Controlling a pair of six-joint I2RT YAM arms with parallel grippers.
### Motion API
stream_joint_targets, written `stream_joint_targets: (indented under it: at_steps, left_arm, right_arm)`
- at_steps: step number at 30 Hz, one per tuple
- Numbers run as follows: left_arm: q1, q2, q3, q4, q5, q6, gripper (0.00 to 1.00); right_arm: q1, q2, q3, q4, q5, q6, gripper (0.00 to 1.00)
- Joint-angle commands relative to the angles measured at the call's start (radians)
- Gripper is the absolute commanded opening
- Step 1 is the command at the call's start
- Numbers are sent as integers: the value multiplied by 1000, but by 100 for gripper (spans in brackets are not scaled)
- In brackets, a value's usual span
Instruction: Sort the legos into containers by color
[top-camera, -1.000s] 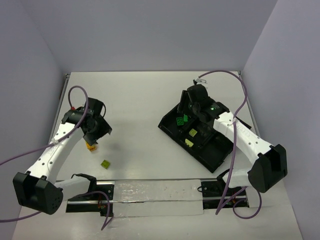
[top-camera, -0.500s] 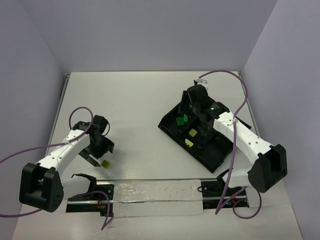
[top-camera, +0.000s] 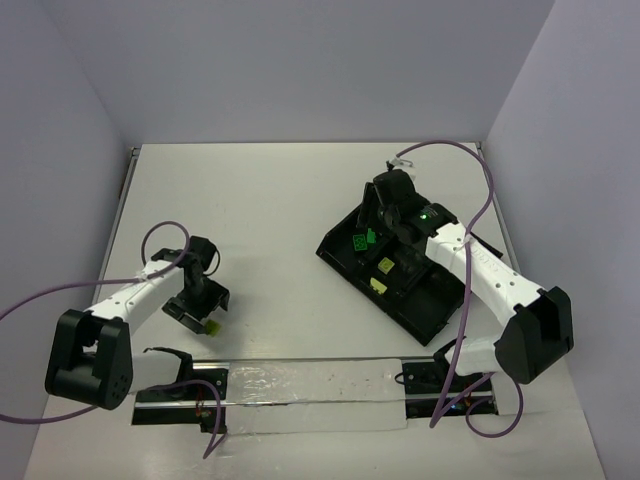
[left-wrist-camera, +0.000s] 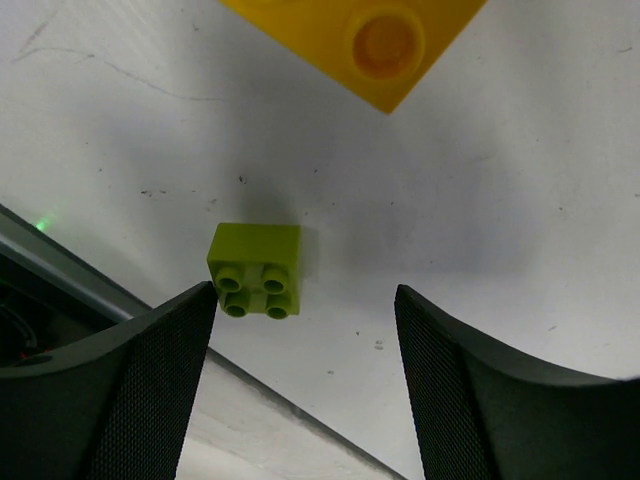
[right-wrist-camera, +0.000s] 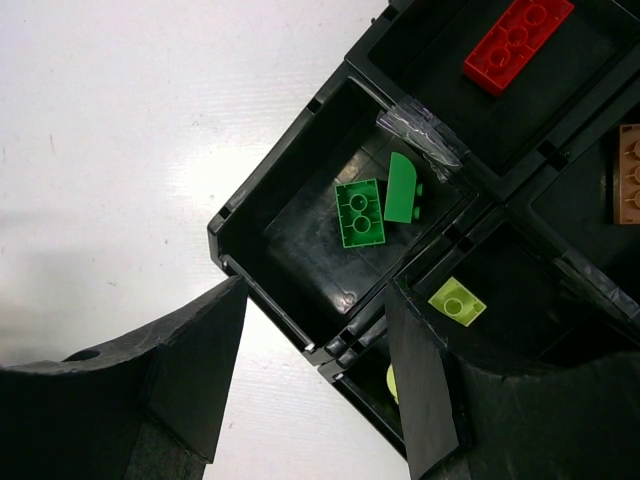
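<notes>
The step in hand looks like the pick-up of a loose lime brick (left-wrist-camera: 255, 270), which sits studs-up on the bench (left-wrist-camera: 480, 200), well apart from the tray (top-camera: 425, 305) on its left side. A yellow brick (left-wrist-camera: 370, 35) lies near it, also away from the tray.

The left gripper (left-wrist-camera: 302, 298) hangs low over the lime brick with its jaws standing wide. The brick sits nearer one finger, and neither finger appears to touch it, so nothing is held. The next move probably calls for centring, closing on the brick's sides, then lifting and carrying it to the tray compartment that holds a pale yellow-green brick (right-wrist-camera: 457, 302).

The right gripper (right-wrist-camera: 315, 300) hovers above the tray, near the compartment with two green bricks (right-wrist-camera: 360, 212), jaws apart and empty.
</notes>
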Motion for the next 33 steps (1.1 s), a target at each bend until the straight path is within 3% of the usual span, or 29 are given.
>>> stream_joint_targets:
  at_steps: [1,6,8,9,11,17,22,28,33]
  left_arm:
    - [11,17,-15,65,-8,-5,73]
    - [13,42,-35,114,3,22,48]
    - [13,59,-26,144,15,58,20]
    - [13,64,-21,154,18,72,19]
    - [12,79,2,182,35,125,1]
    - [-23,110,196,216,94,335,0]
    - [-24,102,391,309,308,482,0]
    - [-35,190,556,462,622,503,0]
    - [-36,266,628,576,824,443,0]
  right_arm:
    - [4,4,49,-11,27,-9,65]
    - [4,11,56,-13,26,-11,65]
    - [4,11,58,-15,30,-11,65]
    - [4,11,59,-15,32,-11,65]
    - [4,8,60,-19,37,-11,65]
    - [6,5,78,-37,30,-18,65]
    - [4,7,136,-56,-107,-69,65]
    - [24,42,208,-47,-422,-132,64]
    - [76,63,222,-11,-517,-167,64]
